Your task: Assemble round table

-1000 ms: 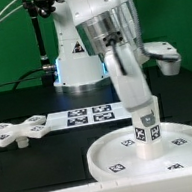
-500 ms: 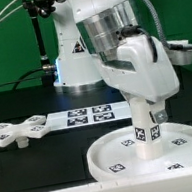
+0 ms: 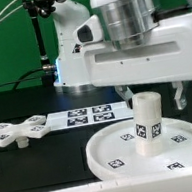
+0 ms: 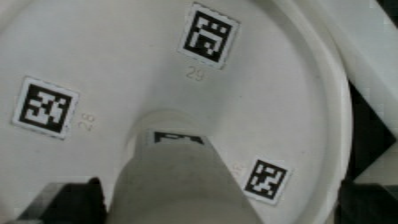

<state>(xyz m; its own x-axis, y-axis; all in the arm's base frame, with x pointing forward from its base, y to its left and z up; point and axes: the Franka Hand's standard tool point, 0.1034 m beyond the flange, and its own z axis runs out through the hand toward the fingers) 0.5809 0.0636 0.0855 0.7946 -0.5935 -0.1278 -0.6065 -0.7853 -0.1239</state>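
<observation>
The large rimmed round disc (image 3: 102,154) lies at the front of the table. The short thick cylinder leg (image 3: 148,126) stands upright at its centre. My gripper (image 3: 153,97) hangs over the leg's top with the fingers to either side. One finger (image 3: 180,95) stands clear of the leg on the exterior view's right, so the gripper is open. The wrist view looks down on the leg (image 4: 178,185) and the tagged disc (image 4: 107,60), with a dark finger (image 4: 68,203) beside the leg. The cross-shaped base piece (image 3: 17,130) lies apart, at the exterior view's left.
The marker board (image 3: 87,114) lies flat behind the disc. The robot's base (image 3: 73,62) stands at the back. A black stand (image 3: 40,37) rises at the back left. The table top is black.
The hand has turned about the upright leg from a narrow side-on pose to a broad one, and the wrist has risen. The leg and disc have tipped a little.
</observation>
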